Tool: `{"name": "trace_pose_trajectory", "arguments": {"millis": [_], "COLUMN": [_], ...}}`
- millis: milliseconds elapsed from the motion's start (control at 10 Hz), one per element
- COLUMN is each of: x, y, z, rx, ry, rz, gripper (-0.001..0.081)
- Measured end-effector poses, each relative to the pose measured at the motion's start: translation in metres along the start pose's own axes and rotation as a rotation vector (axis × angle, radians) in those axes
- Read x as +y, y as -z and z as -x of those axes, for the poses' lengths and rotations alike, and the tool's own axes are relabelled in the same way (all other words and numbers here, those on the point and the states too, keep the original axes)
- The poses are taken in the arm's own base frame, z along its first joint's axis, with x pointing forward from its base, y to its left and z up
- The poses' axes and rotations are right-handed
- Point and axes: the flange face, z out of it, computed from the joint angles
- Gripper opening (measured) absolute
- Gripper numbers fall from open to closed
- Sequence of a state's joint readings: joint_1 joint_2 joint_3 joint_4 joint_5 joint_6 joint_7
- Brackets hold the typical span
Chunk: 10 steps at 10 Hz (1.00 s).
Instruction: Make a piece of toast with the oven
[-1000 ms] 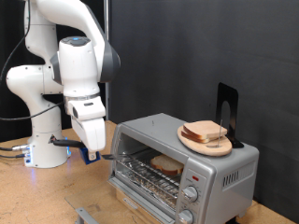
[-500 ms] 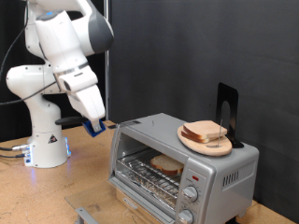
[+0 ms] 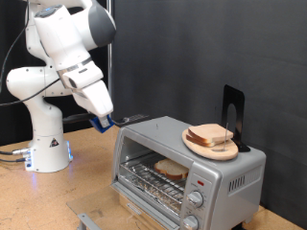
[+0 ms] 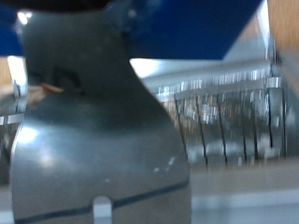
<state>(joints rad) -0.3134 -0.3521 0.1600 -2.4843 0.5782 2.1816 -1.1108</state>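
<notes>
The silver oven (image 3: 187,165) stands on the table at the exterior view's lower right. One piece of toast (image 3: 173,170) lies on the wire rack inside it. Two like slices lie on a round wooden plate (image 3: 197,145) on the oven's top. My gripper (image 3: 104,122), with blue fingertips, hangs in the air just beyond the oven's upper left corner. It holds a spatula by the handle, with a gap between its fingers. In the wrist view the spatula's blurred dark blade (image 4: 93,140) fills the foreground, with the oven's ribbed metal (image 4: 224,112) behind it.
A black upright stand (image 3: 233,113) is on the oven's top at the back right. The arm's white base (image 3: 43,144) stands at the left, with cables on the wooden table (image 3: 38,206). A dark curtain forms the backdrop.
My gripper has risen from low beside the oven's front left corner. It has moved up and toward the exterior view's right, to the level of the oven's top. The toast slices have not moved.
</notes>
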Motion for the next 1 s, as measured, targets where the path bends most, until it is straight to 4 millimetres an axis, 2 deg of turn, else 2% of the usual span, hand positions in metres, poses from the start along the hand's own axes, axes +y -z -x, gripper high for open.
{"name": "trace_pose_trajectory", "arguments": {"millis": [400, 700, 1000], "x": [-0.058, -0.106, -0.15], "y": [-0.014, -0.038, -0.06], "z": [-0.042, -0.069, -0.089], "rx": [-0.058, -0.162, -0.174], "ry": [-0.118, -0.213, -0.193], "rz": [-0.013, 0.052, 0.091], "gripper": [0.04, 0.04, 0.04]}}
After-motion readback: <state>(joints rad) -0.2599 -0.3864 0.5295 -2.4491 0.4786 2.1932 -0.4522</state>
